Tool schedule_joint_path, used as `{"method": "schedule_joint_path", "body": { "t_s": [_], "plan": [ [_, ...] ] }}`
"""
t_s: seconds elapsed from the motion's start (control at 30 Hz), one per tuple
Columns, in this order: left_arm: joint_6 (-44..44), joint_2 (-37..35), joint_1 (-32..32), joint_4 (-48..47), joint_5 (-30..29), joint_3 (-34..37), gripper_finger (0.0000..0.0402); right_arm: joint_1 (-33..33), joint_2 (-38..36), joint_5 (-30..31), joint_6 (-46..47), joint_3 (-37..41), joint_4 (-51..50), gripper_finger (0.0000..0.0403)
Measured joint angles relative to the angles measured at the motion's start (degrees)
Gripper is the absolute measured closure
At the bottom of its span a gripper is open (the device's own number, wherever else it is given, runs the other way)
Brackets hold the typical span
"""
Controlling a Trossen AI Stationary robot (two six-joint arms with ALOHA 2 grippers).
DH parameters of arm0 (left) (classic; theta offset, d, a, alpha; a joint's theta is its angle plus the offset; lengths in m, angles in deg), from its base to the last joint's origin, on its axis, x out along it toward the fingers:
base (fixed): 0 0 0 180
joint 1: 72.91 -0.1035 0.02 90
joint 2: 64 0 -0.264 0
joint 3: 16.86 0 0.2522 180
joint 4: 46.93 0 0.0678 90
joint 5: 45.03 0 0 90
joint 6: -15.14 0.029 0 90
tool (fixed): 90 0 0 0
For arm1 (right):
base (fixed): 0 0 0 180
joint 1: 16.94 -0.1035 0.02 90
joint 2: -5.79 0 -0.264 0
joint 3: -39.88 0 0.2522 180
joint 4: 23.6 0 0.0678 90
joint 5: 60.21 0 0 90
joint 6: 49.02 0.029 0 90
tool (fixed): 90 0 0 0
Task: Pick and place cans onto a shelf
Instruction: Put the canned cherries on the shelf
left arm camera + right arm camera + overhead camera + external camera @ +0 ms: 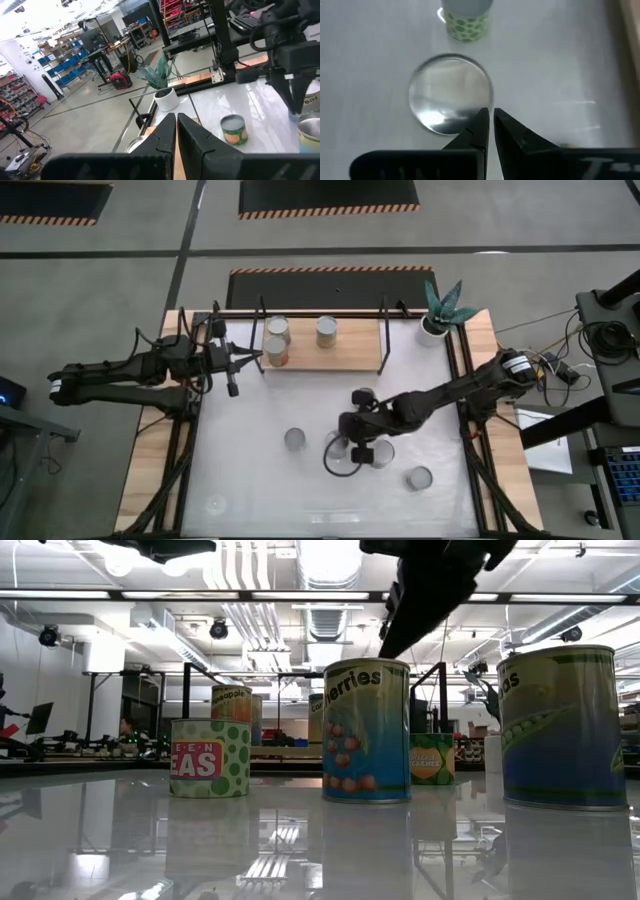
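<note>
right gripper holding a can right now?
No. In the right wrist view the right gripper is shut on nothing, its fingertips poised above the silver lid of a can standing on the table.

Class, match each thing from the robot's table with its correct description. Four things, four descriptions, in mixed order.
Things:
1. white plant pot
2. light wooden shelf board
3. right hand
4. green-dotted tin can

Descriptions:
A. carries three tin cans
B. label reads PEAS
C. holds a spiky green plant
D. shut, above a silvery can lid

Pairs: 1-C, 2-A, 3-D, 4-B
</note>
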Motion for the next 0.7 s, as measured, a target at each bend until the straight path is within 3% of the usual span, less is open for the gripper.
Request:
{"method": "schedule_joint_path", "body": {
  "t_s": [0.23,0.57,0.7],
  "plan": [
    [0.0,0.1,0.0,-0.1,0.0,0.0,0.0402,-1.3,0.1,0.0,3.9,0.7,4.1,0.0367],
    [0.0,0.1,0.0,-0.2,0.0,0.0,0.0402,-0.8,0.1,1.7,6.1,1.0,4.2,0.0229],
    [0.0,0.1,0.0,-0.2,0.0,0.0,0.0402,0.2,0.1,3.0,7.9,2.7,6.6,0.0198]
  ]
}}
